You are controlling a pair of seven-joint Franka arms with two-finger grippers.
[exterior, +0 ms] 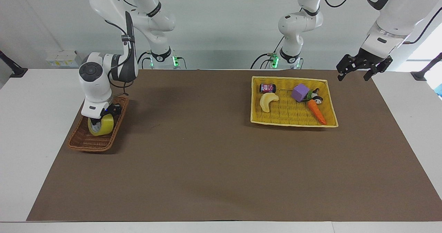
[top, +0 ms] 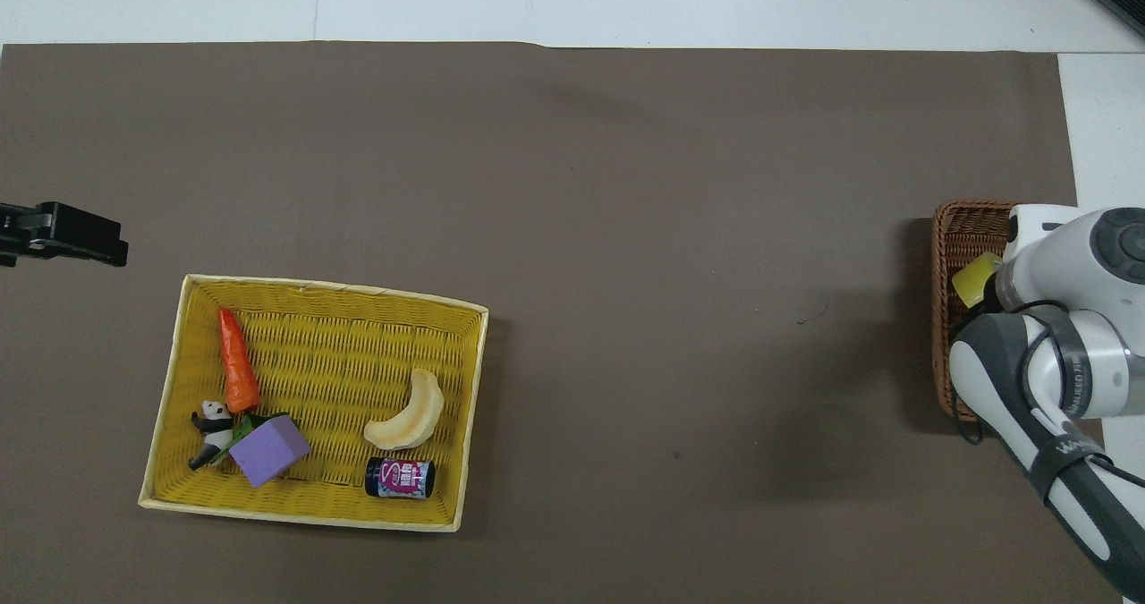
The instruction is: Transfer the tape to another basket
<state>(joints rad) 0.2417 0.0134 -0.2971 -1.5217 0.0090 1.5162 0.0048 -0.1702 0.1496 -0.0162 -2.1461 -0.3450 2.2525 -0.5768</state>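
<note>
Brown matting covers my table. At the right arm's end, my right gripper (exterior: 102, 115) grasps the tape (exterior: 101, 126), standing on edge inside the wicker basket (exterior: 83, 141). My left gripper (exterior: 359, 70) waits, fingers spread, beside the yellow tray (exterior: 293, 123).

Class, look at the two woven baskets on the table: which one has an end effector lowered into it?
The dark brown wicker basket, where the right end effector grips the tape.

Tape (exterior: 101, 126) translucent yellow, whitish core; basket (exterior: 90, 140) dark brown woven wicker; tray (exterior: 293, 117) bright yellow weave; carrot (exterior: 316, 111) orange; cube (exterior: 299, 92) purple; table cover (exterior: 221, 171) plain brown.
</note>
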